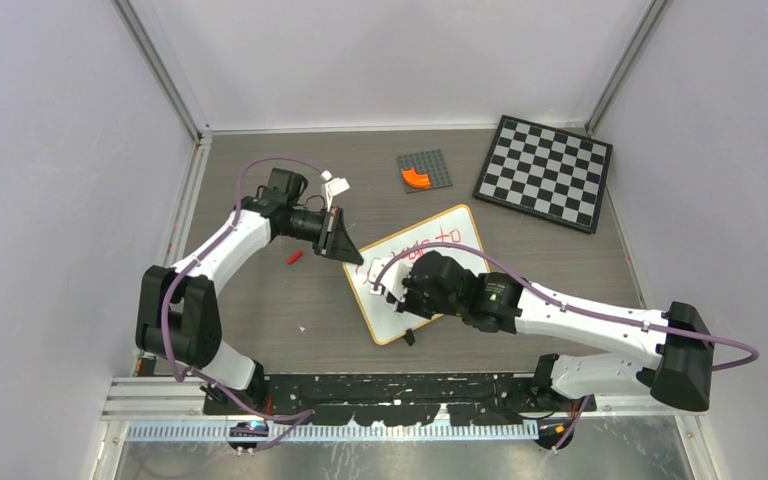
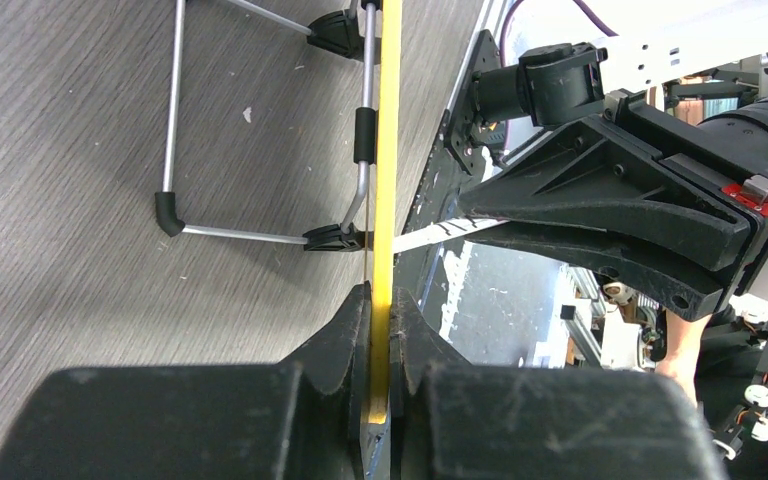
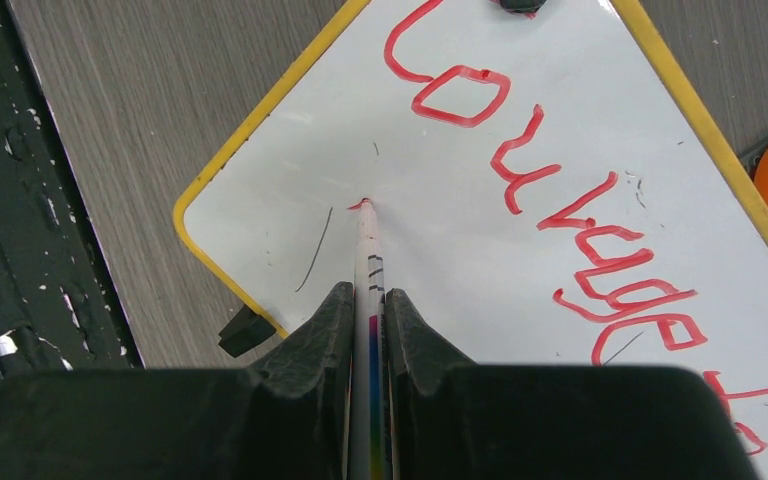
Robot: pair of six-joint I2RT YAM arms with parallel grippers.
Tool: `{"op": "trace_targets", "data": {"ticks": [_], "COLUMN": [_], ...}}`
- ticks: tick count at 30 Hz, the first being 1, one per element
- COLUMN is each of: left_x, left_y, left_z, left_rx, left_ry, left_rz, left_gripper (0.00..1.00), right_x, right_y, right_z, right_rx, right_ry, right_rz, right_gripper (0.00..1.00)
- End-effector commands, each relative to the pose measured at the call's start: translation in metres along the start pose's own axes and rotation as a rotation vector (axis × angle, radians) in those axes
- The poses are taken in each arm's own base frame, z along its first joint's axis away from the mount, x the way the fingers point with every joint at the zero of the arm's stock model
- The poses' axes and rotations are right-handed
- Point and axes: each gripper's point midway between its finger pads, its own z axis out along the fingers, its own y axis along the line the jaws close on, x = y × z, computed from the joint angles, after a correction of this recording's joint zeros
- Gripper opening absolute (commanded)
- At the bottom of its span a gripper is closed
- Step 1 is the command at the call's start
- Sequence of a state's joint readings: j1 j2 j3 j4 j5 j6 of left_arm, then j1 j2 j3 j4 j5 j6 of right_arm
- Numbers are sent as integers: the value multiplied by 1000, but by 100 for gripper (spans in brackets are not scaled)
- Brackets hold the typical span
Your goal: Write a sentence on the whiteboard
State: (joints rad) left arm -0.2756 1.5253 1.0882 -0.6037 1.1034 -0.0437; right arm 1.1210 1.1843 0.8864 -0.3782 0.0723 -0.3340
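The whiteboard (image 1: 450, 262) with its thin yellow frame sits mid-table, turned at an angle. Red lettering (image 3: 560, 225) on it reads "Courage to" in one line; it also shows in the top view (image 1: 430, 240). My left gripper (image 1: 347, 248) is shut on the board's left frame edge (image 2: 388, 180), with the fingertips (image 2: 352, 318) pinching it. My right gripper (image 3: 368, 295) is shut on a white marker (image 3: 365, 250). The marker's red tip touches the board below the line, at a small red mark. In the top view my right gripper (image 1: 392, 292) is over the board's near left part.
A red marker cap (image 1: 294, 257) lies left of the board. A grey studded plate (image 1: 435, 160) with an orange curved piece (image 1: 416, 178) is behind it. A chequered board (image 1: 545, 172) lies at the back right. The whiteboard's wire stand (image 2: 260, 236) and a black foot (image 3: 245, 330) are visible.
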Motion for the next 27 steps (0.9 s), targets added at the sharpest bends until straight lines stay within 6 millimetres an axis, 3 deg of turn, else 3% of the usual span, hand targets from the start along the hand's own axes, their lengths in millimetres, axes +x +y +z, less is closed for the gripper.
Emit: {"op": "trace_targets", "data": {"ticks": [1,14,19,27], "left_x": [2,4,4,4], "left_y": [21,22,24,23], "left_z": [2,3,3,3], "left_rx": [-86,-89,-91,-91], "left_ry": [10,15,18,18], "left_rz": [-31,-33,-37,-36], "left_gripper": [0,0,0,0], "right_x": [-11,17,15,-3], "right_y": [-5,26,30,14], "right_z": [-4,-3,-5,-6], "right_rx": [31,-94,-109,-30], "right_ry": [-50,19,15,-24], "right_rz": [-22,-92,-104,-78], "right_gripper": [0,0,0,0]}}
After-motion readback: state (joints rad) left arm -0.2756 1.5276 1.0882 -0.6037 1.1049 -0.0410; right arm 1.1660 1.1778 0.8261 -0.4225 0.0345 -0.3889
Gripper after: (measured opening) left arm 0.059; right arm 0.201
